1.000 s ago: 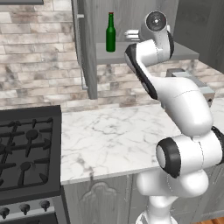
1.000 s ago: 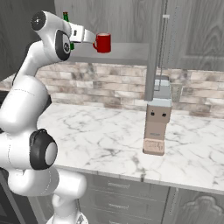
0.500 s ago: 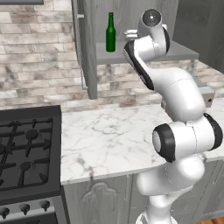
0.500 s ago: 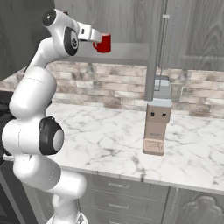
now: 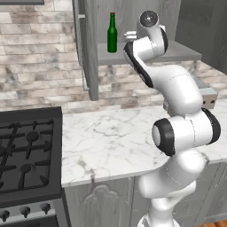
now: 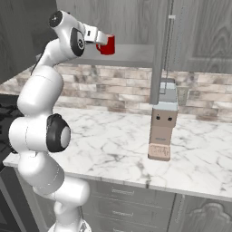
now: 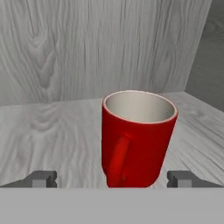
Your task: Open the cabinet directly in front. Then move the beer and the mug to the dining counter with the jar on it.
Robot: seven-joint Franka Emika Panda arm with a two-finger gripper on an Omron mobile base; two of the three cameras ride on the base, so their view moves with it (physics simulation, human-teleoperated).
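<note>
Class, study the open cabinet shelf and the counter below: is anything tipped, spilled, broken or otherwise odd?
Nothing stands out. The mug and the beer both stand upright on the cabinet shelf, nothing spilled. The open gripper faces the mug without touching it.

A black stove (image 5: 26, 155) with cast grates adjoins a white marble worktop (image 5: 111, 137). A brick-pattern backsplash (image 5: 40, 53) runs behind both. A grey-and-tan box-shaped appliance (image 6: 163, 120) stands upright on the worktop, near the backsplash.
</note>
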